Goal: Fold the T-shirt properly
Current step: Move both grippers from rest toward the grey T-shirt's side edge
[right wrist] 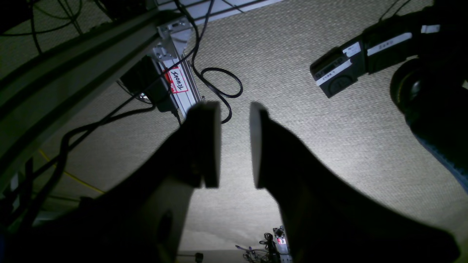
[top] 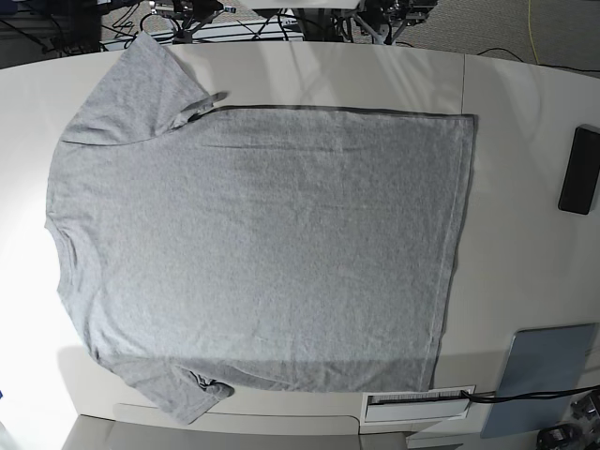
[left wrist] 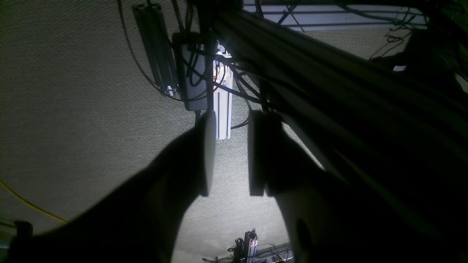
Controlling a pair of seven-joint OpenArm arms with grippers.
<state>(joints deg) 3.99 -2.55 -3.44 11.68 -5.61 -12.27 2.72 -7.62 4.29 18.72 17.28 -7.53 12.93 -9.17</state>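
The T-shirt [top: 262, 253] lies spread flat on the white table [top: 525, 141], plain grey side up. Its neck is at the left edge, one sleeve [top: 141, 89] points to the far left and the other [top: 178, 398] to the near left, and the hem [top: 461, 225] is on the right. Parts of both arms show at the top edge of the base view. My left gripper [left wrist: 231, 118] is open with nothing between its fingers and looks down at carpet beside the table frame. My right gripper [right wrist: 236, 109] is also open and empty above carpet. The shirt is out of both wrist views.
A black flat device [top: 579, 171] lies at the table's right edge and a grey-blue pad [top: 548, 366] at the near right, next to a white labelled strip [top: 417, 403]. Below are aluminium frame bars [left wrist: 223, 109], a cable loop [right wrist: 219, 84] and a black labelled unit [right wrist: 340, 71].
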